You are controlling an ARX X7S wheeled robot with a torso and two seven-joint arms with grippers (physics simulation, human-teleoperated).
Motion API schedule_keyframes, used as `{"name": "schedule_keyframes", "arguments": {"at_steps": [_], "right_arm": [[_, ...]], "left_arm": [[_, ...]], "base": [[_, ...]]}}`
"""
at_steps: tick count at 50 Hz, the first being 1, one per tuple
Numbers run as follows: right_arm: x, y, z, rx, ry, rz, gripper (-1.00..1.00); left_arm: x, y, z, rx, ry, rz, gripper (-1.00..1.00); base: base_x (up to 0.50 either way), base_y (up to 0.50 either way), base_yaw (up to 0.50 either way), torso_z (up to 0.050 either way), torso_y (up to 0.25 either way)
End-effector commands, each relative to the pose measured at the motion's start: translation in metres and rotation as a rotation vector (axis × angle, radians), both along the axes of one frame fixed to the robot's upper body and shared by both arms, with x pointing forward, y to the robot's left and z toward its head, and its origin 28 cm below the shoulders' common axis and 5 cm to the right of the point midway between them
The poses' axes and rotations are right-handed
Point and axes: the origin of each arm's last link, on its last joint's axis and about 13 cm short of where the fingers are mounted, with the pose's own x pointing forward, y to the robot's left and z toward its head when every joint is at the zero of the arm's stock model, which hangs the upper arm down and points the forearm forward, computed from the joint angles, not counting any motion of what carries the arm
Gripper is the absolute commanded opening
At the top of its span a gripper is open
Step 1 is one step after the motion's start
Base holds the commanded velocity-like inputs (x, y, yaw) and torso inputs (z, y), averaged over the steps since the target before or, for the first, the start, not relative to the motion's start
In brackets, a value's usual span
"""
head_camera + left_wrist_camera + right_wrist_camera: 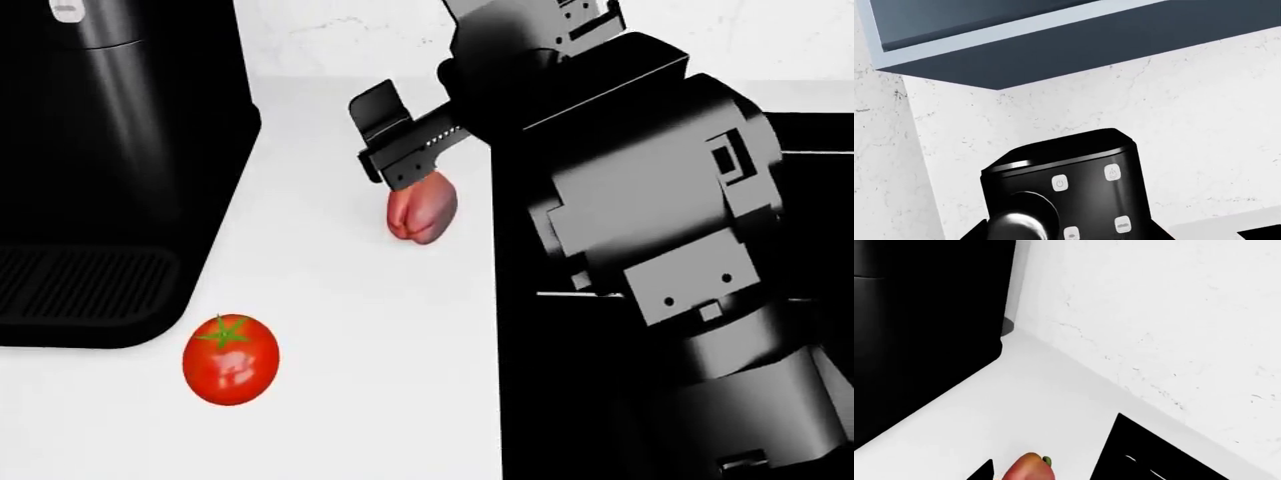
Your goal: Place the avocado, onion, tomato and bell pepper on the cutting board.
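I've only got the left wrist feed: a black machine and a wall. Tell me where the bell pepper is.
Observer: The bell pepper lies on the white counter, to the right of the black machine in the head view.
Operator: Report the right gripper.
Observer: The right gripper is just above the pepper. The right wrist view shows its fingers either side of it, not closed.
Operator: Now the tomato.
Observer: The tomato sits nearer the robot, in front of the machine, untouched.

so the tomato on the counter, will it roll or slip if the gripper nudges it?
Likely rolls: the tomato is nearly round and sits free on the smooth white counter, nothing beside it to stop it. Its glossy skin hints at a slippery grasp. The green stem cap faces up, so it probably rests on its rounder underside.
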Motion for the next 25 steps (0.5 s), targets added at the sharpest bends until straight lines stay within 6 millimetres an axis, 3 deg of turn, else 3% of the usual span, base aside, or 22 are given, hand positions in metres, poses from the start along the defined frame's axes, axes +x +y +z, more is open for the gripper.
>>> {"name": "schedule_keyframes", "arguments": {"at_steps": [1, 25], "right_arm": [[-0.004, 0.004, -0.008, -0.012, 0.053, 0.044, 1.0], [0.025, 0.018, -0.024, -0.049, 0.11, 0.062, 1.0]], "left_arm": [[0.0, -0.001, -0.001, 0.016, -0.001, 0.002, 1.0], [0.002, -0.002, 0.0, 0.015, -0.003, -0.014, 1.0]], "base": [[0.0, 0.0, 0.0, 0.0, 0.0], [0.0, 0.0, 0.0, 0.0, 0.0]]}}
